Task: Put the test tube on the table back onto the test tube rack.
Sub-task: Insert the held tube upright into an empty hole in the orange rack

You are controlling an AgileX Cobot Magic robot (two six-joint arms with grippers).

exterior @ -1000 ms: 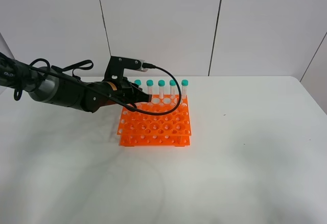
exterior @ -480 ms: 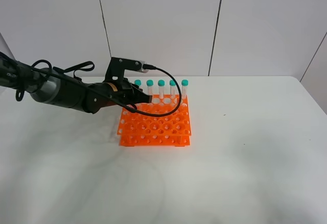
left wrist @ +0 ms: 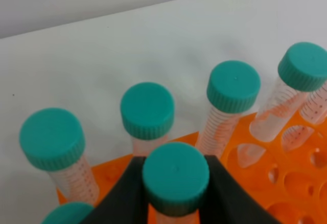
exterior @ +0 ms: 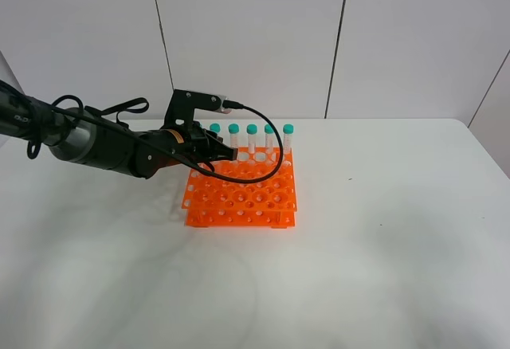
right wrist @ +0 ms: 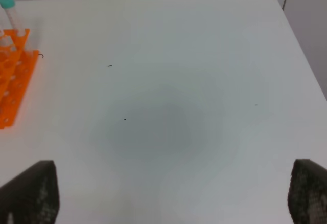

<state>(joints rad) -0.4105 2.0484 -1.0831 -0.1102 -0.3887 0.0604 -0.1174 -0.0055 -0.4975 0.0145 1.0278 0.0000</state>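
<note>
Left jaws (left wrist: 176,193) clamped on slim clear teal-capped test tube (left wrist: 176,178), held upright over back-left corner of bright orange plastic rack (exterior: 243,194). Position unchanged from a second ago. Right jaws (right wrist: 168,196) fully apart, empty, above white desk (right wrist: 168,81).

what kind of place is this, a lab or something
Probably a lab-style robot test bench: an orange test tube rack with teal-capped tubes on a plain white table, backed by bare white wall panels.
</note>
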